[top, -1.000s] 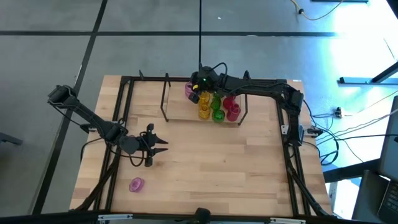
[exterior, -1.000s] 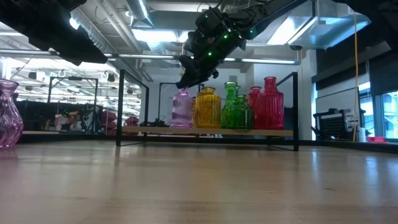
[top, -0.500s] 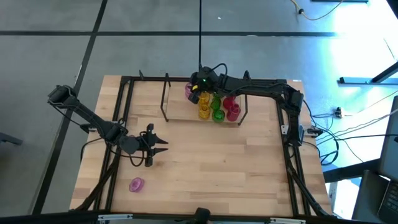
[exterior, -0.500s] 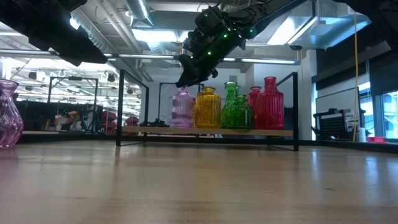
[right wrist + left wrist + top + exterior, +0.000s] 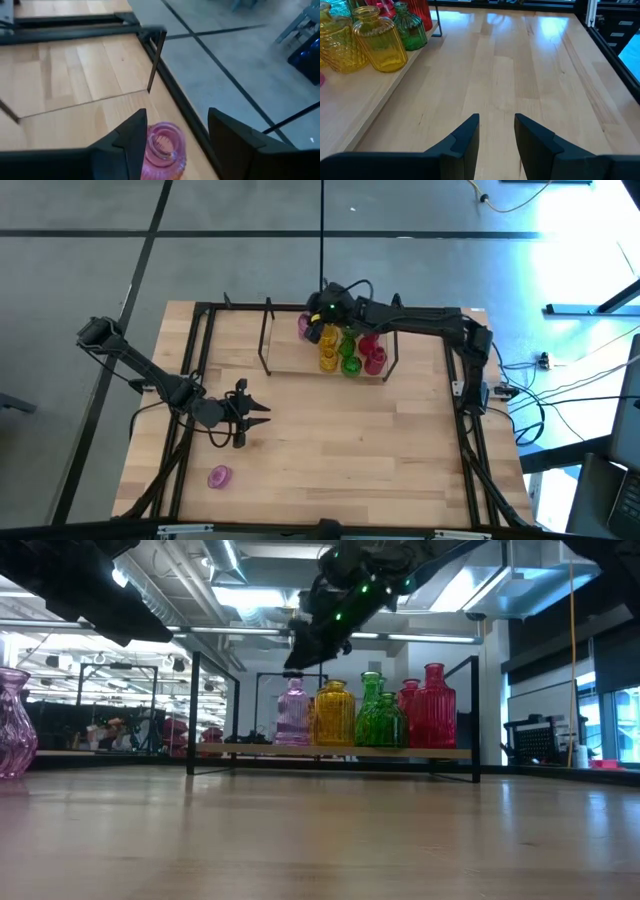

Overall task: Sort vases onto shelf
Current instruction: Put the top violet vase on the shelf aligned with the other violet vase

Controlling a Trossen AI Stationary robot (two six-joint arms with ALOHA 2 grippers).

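Observation:
Several glass vases stand on the shelf: a pink vase at the far left of the group, then yellow, green and red ones. My right gripper hovers open just above the pink vase's mouth, one finger on either side and clear of it in the low view. Another pink vase stands on the table near its front left. My left gripper waits open over the table's left half, nothing between its fingers.
Thin black upright frames close both ends of the shelf, and its left end is bare board. A black frame runs round the tabletop. Bare wood lies between the shelf and the near edge.
My right gripper has drawn up a little from the pink vase's neck. The vase stays upright on the shelf beside the yellow one.

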